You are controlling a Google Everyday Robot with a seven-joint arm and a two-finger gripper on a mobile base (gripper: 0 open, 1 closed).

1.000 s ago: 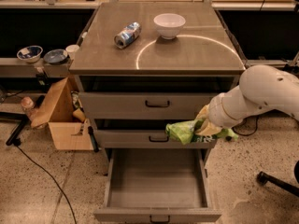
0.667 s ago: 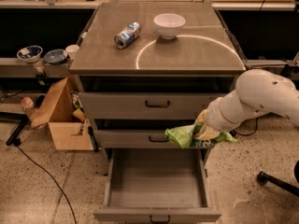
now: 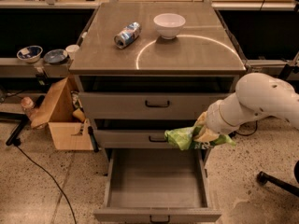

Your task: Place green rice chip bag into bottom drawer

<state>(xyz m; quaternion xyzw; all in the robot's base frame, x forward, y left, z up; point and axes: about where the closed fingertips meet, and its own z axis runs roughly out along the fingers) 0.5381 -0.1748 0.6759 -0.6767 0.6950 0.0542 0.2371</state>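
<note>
On the grey tabletop (image 3: 196,55) we see a blue-silver metal can (image 3: 127,35) lying at ten o'clock and a round white bowl (image 3: 169,24) at twelve. An open brown cardboard box (image 3: 63,120) sits at nine o'clock from the gripper (image 3: 200,136), which is before the middle drawer (image 3: 126,138).

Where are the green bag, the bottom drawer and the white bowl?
Green bag (image 3: 180,138), camera view, crumpled left half; jaws hold its middle, above the drawer's right side.
Bottom drawer (image 3: 154,181), camera view, bare floor.
White bowl (image 3: 169,31), camera view, outer wall.

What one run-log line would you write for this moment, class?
gripper: over right rear of bottom drawer | jaws: shut on green rice chip bag | drawer: open | bag: held in air, not yet released
</note>
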